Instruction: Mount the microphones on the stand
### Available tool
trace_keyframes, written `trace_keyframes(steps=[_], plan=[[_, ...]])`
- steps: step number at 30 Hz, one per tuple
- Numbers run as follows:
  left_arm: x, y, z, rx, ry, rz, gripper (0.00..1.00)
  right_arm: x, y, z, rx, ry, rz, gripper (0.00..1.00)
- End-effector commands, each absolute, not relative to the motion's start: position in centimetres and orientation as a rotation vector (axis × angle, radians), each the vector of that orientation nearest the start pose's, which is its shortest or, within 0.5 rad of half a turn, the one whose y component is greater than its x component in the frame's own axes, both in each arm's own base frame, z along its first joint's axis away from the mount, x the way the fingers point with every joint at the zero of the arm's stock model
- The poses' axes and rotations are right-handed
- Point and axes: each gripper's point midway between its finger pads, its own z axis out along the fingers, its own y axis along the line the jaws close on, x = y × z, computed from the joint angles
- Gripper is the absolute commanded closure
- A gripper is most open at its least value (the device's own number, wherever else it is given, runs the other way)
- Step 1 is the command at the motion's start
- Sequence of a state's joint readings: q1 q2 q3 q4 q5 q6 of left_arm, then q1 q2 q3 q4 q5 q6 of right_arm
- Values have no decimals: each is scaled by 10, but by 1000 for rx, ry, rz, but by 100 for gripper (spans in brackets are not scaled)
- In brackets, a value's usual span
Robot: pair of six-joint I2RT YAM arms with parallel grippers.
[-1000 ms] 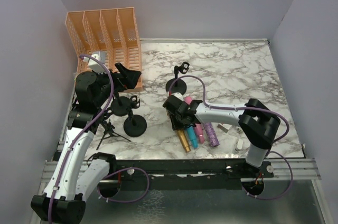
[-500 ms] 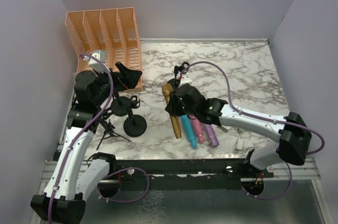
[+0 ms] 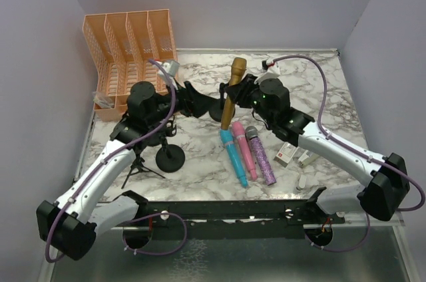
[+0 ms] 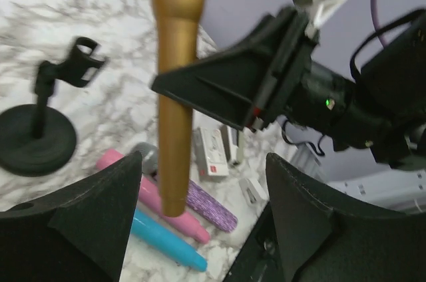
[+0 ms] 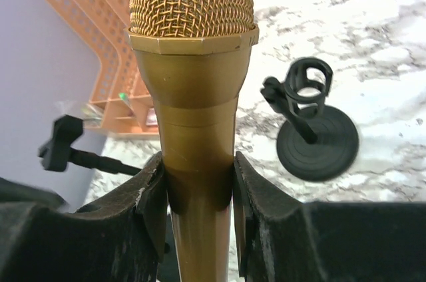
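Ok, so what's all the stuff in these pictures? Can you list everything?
gold microphone: one, metallic gold, held upright above the table
cyan microphone: one, cyan blue, lying on the table, leftmost of three
pink microphone: one, pink, lying in the middle
purple microphone: one, glittery purple with a silver head, lying on the right
round-base stands: at least two, black, mid-table
tripod stand: one, black, front left
small boxes: two, white and red, right of the microphones
file organizer: one, orange, back left corner
table: one, white-grey marble
right gripper: one, black, shut on the gold microphone
left gripper: one, black, open near the gold microphone's lower end
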State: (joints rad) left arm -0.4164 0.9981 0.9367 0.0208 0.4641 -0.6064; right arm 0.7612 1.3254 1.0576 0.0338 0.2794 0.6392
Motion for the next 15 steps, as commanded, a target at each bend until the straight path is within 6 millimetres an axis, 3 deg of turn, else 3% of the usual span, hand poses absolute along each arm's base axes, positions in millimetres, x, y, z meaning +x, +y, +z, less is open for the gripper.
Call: trace_keyframes(steps=[1,4,8,15], plan=[[249,-276,342,422,1661,-1244,24,335,291,356,118,1613,914,74],[245,-284,330,460,1689,-1245,18,325,291,379,91,1545,986,72],[242,-289,330,467,1679,-1268,18,311,293,397,63,1492,1069,70],[238,-297,336,519,1650,-1312,31,296,303,403,35,1498,1192,70]])
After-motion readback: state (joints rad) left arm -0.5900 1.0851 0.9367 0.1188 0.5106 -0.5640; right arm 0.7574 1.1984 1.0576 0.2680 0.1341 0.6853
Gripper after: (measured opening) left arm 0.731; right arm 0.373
